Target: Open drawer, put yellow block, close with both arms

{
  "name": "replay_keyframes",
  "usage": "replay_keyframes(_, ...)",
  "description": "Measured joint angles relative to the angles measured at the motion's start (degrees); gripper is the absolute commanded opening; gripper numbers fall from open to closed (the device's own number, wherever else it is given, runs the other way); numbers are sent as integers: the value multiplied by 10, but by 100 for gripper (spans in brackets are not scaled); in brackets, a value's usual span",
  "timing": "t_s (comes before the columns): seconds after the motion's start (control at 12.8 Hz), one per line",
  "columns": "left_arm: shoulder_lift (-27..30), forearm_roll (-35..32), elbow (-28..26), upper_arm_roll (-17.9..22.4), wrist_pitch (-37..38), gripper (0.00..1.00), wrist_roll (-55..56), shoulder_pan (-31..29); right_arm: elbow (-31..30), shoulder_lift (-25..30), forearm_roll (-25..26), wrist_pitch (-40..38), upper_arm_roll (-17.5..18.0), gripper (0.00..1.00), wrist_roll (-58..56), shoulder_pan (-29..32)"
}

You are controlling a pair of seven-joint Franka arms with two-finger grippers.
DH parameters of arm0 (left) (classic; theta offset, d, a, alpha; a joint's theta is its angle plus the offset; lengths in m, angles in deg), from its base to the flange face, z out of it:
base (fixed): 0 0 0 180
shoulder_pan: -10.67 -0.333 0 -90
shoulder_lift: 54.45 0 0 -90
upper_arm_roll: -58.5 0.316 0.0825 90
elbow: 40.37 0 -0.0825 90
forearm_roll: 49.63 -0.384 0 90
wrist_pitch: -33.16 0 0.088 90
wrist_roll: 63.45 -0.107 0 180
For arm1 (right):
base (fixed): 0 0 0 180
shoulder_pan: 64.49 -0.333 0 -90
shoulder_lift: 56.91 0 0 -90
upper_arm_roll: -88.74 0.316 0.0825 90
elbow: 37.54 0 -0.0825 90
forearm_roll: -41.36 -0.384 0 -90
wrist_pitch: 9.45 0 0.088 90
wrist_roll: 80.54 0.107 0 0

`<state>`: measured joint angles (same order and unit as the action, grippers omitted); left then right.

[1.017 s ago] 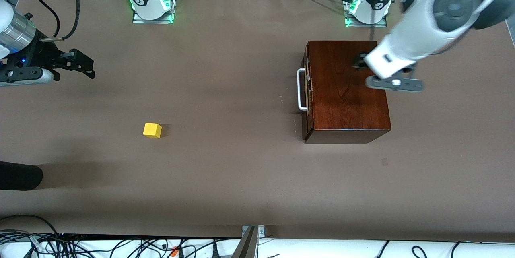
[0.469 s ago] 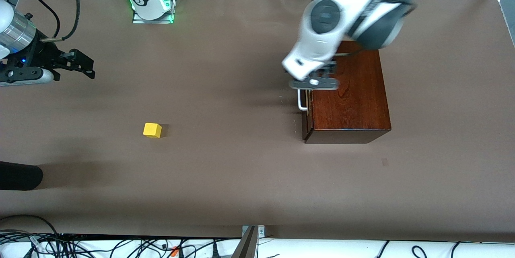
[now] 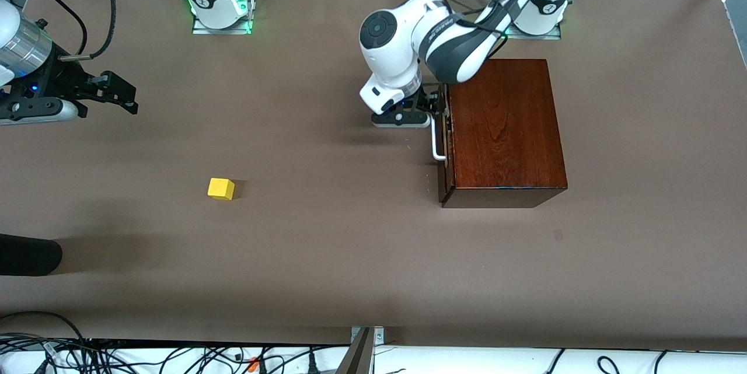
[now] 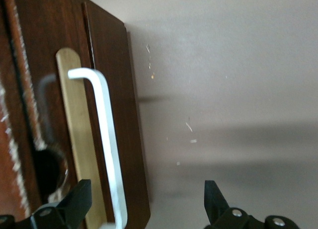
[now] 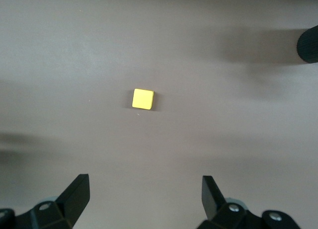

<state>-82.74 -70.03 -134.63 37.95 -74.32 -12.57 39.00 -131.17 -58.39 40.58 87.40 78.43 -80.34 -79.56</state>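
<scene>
The mahogany box [image 3: 502, 129] stands toward the left arm's end of the table, its drawer [image 3: 444, 146] shut. The white bar handle [image 3: 435, 143] faces the right arm's end. My left gripper [image 3: 433, 110] is open, low in front of the drawer. In the left wrist view the handle [image 4: 107, 139] runs between the fingertips [image 4: 82, 196], close to one of them and not gripped; the gripper [image 4: 147, 204] is empty. The yellow block [image 3: 221, 188] lies on the table toward the right arm's end. My right gripper [image 3: 122, 97] waits open and empty above the table, the block [image 5: 143, 99] ahead of it [image 5: 144, 199].
A dark rounded object [image 3: 26, 254] lies at the table's edge at the right arm's end, nearer the front camera than the block; it also shows in the right wrist view [image 5: 308, 45]. Cables [image 3: 175, 356] run along the near edge.
The left arm has swung from above the box top down to the drawer front, bringing its open gripper to the handle. The right arm and the yellow block have not moved.
</scene>
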Motion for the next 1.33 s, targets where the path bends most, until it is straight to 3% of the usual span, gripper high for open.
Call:
replay_keyframes(0.7,-36,-3,1,10,-6,100,0,-3,0,0,0,0,0,100,0,0)
replay_keyframes(0.94,-42,-43,1,10,-6,100,2,-3,0,0,0,0,0,100,0,0)
replay_keyframes(1.33,-47,-56,2,8,-7,100,24,-2,0,0,0,0,0,100,0,0)
